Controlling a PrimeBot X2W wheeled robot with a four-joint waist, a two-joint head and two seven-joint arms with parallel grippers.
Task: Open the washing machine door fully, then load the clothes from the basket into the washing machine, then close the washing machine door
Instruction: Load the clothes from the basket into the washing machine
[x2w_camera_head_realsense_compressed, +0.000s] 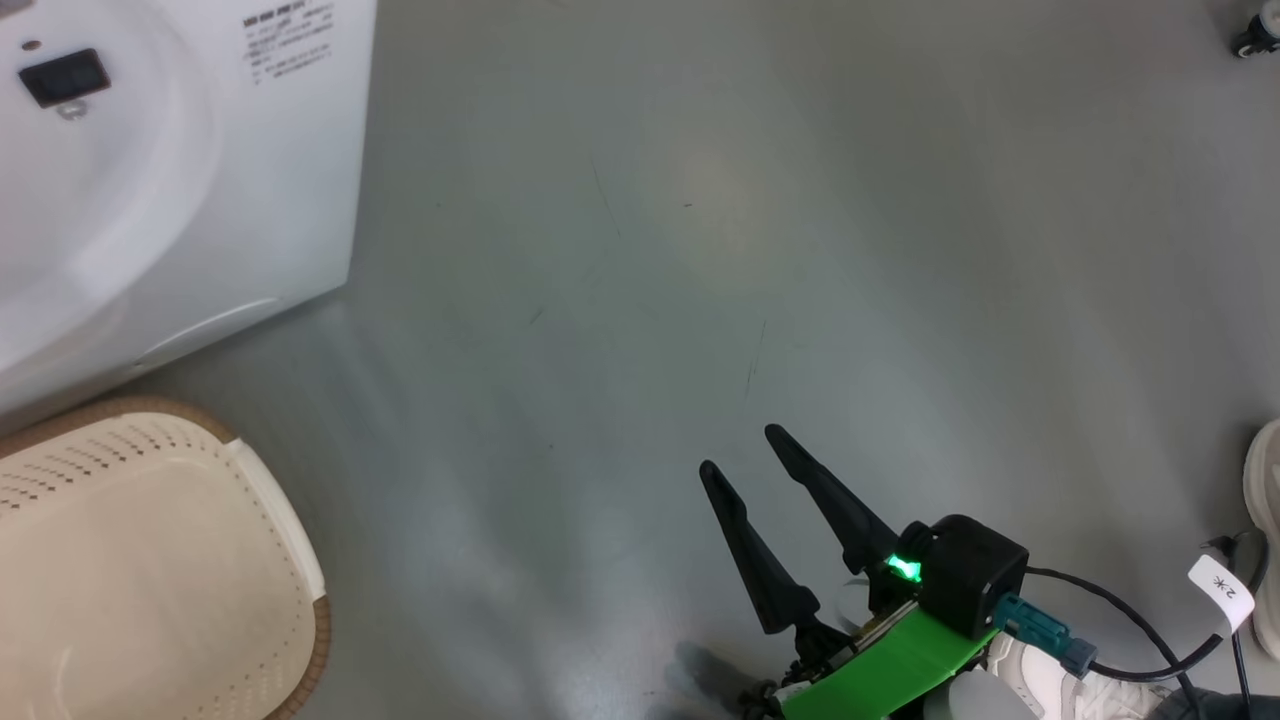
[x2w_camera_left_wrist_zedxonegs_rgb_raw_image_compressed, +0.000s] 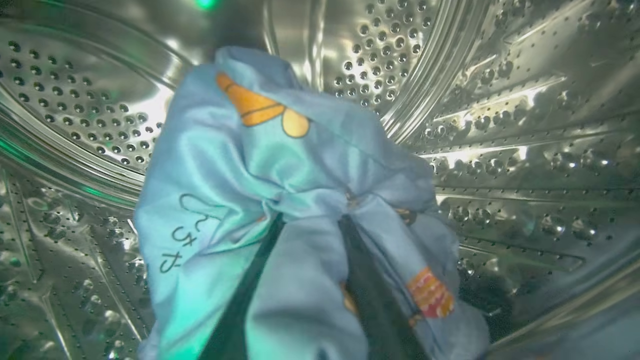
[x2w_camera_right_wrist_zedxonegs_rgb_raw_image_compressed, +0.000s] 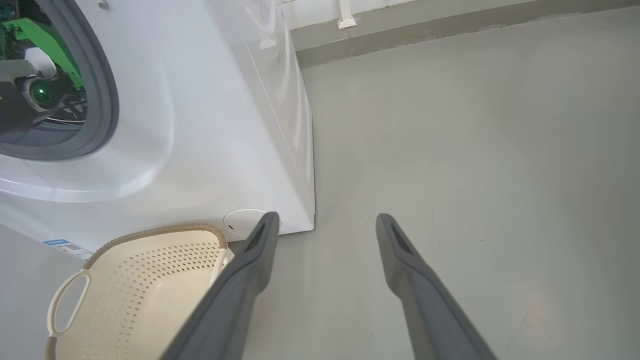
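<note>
The right gripper (x2w_camera_head_realsense_compressed: 742, 450), with two long dark fingers on a black wrist block and a green bracket, hovers over the grey smooth floor (x2w_camera_head_realsense_compressed: 650, 250). Its fingers stand wide apart and hold nothing. Bare floor spreads ahead of it and to both sides. Just beside its wrist, toward the floor's right edge in the head view, a black cable with a white paper tag (x2w_camera_head_realsense_compressed: 1225, 590) trails.

Off to its left sits the small cream-white perforated plastic basket (x2w_camera_head_realsense_compressed: 150, 480) with a brown woven-look rim. In the right wrist view, the basket's near corner lies just beside the right gripper's left finger (x2w_camera_right_wrist_zedxonegs_rgb_raw_image_compressed: 240, 280). The basket stands close to the bottom front edge of the big white box-shaped washing machine (x2w_camera_head_realsense_compressed: 200, 200). An open strip of floor runs along the machine's right side to the wall skirting.

Farther in, past the grey rubber gasket (x2w_camera_right_wrist_zedxonegs_rgb_raw_image_compressed: 107, 100), the left arm's green bracket (x2w_camera_right_wrist_zedxonegs_rgb_raw_image_compressed: 50, 45) reaches through the opening. Inside the perforated steel drum (x2w_camera_left_wrist_zedxonegs_rgb_raw_image_compressed: 525, 150), the soft blue clothes printed with orange figures (x2w_camera_left_wrist_zedxonegs_rgb_raw_image_compressed: 240, 165) drape over the left gripper (x2w_camera_left_wrist_zedxonegs_rgb_raw_image_compressed: 311, 222). They hide its fingertips, so I cannot tell whether it clamps the fabric or has let go.
</note>
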